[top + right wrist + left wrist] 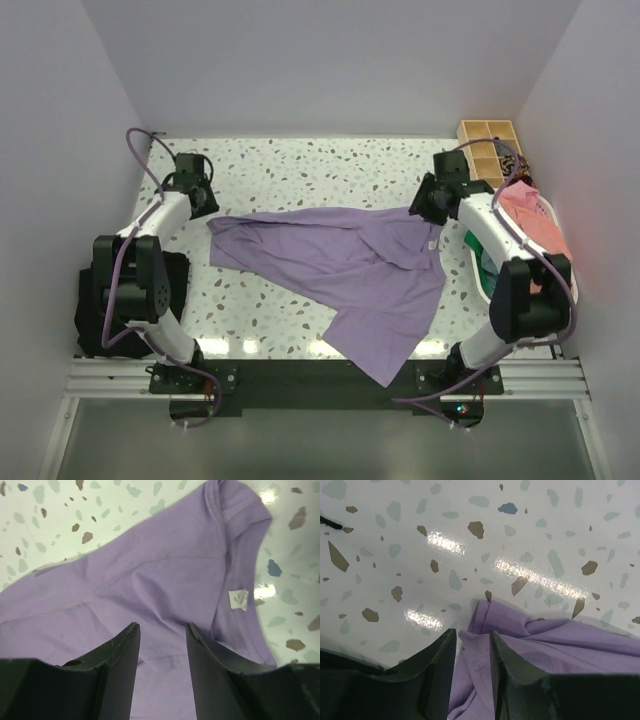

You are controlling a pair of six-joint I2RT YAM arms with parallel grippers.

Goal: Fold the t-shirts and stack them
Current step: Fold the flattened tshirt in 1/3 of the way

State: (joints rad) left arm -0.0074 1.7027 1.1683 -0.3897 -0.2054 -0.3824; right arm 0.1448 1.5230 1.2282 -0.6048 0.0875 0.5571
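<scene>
Right fingers (120, 650) parted above lavender shirt (150, 580); pink shirt (535, 225) (top view only).

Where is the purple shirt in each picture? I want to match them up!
Top view: the purple shirt lies spread across the middle of the speckled table.
Left wrist view: a bunched edge of the purple shirt sits at the bottom, middle to right.
Right wrist view: the purple shirt fills most of the picture, with its white tag at the right.
Shared landmark: the speckled table shows beside the shirt in all three.
</scene>
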